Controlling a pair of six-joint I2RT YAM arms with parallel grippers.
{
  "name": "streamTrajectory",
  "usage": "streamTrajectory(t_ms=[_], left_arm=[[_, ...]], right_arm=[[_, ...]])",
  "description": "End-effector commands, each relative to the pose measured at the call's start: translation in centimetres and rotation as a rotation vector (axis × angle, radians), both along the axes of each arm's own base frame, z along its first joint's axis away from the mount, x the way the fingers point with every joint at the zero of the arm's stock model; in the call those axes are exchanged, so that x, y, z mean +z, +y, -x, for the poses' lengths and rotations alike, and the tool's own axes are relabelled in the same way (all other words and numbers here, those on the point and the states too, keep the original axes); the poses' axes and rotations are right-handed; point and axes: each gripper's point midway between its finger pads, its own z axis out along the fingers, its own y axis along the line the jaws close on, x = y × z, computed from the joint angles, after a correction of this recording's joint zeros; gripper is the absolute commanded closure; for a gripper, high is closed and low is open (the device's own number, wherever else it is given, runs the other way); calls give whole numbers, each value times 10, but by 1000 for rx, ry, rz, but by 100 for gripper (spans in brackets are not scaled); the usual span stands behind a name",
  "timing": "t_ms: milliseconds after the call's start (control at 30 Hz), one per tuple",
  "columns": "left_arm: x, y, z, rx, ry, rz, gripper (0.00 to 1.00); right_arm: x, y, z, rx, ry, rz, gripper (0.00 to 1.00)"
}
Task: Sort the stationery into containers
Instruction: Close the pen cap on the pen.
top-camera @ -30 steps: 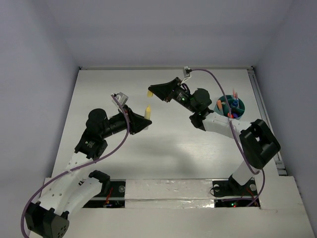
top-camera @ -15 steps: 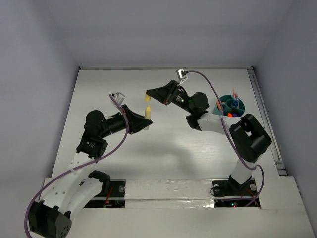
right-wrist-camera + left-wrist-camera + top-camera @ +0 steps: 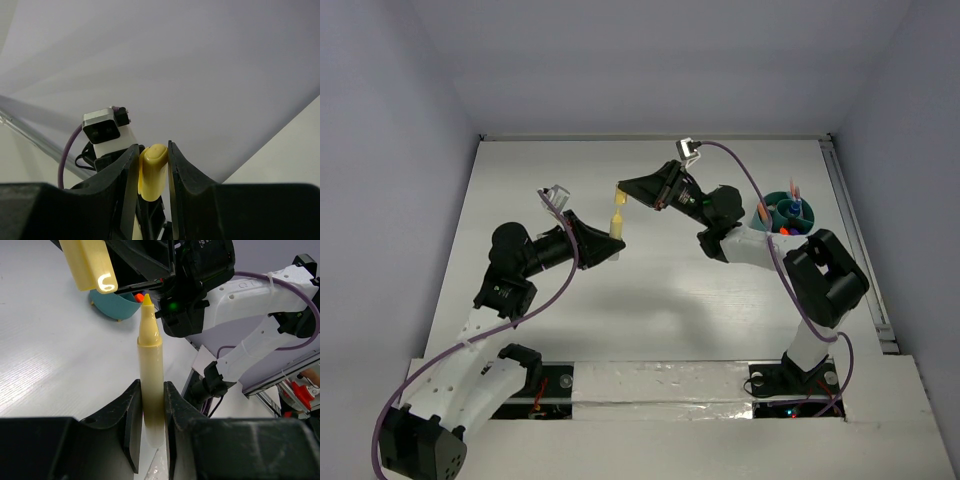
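A yellow marker (image 3: pixel 150 360) stands with its bare tip pointing away from my left gripper (image 3: pixel 151 388), which is shut on the lower barrel. Its yellow cap (image 3: pixel 90 266) hangs just above and to the left of the tip, apart from it, and my right gripper (image 3: pixel 152 159) is shut on this cap (image 3: pixel 152 171). From above, marker (image 3: pixel 617 226) and cap (image 3: pixel 619 198) meet over the middle of the table, between the left gripper (image 3: pixel 611 243) and the right gripper (image 3: pixel 623 191). The teal container (image 3: pixel 804 221) at the right holds several pens, orange, pink and blue.
The right arm's wrist lies between the grippers and the container. The left wrist camera housing (image 3: pixel 106 131) shows close behind the cap. A rail (image 3: pixel 857 240) runs along the table's right edge.
My right gripper has swung left and down with the cap, closing the gap to the marker's tip. The left gripper shifted slightly with the marker.
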Motion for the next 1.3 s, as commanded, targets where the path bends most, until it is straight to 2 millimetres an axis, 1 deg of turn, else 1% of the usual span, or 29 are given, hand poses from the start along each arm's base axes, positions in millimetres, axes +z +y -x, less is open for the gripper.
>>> streamTrajectory(t_ms=[0, 100, 367, 500, 633, 733, 1033, 1267], left_arm=[[7, 1, 3, -18, -47, 18, 100], [6, 1, 3, -17, -44, 17, 100], [4, -1, 2, -26, -34, 16, 100], [0, -1, 1, -38, -7, 25, 100], [1, -1, 2, -50, -7, 43, 100], [3, -2, 2, -57, -6, 51, 100], [13, -2, 11, -89, -43, 81, 100], [12, -1, 8, -83, -29, 90, 100]], right_arm=[[73, -37, 51, 45, -336, -265, 100], [78, -38, 53, 48, -341, -275, 100], [78, -36, 53, 64, -333, -276, 100], [85, -37, 56, 75, -353, -286, 100], [89, -37, 59, 88, -365, -289, 100], [87, -37, 59, 90, -362, -285, 100], [80, -33, 57, 97, -360, -268, 100], [83, -34, 63, 111, -385, -261, 100]])
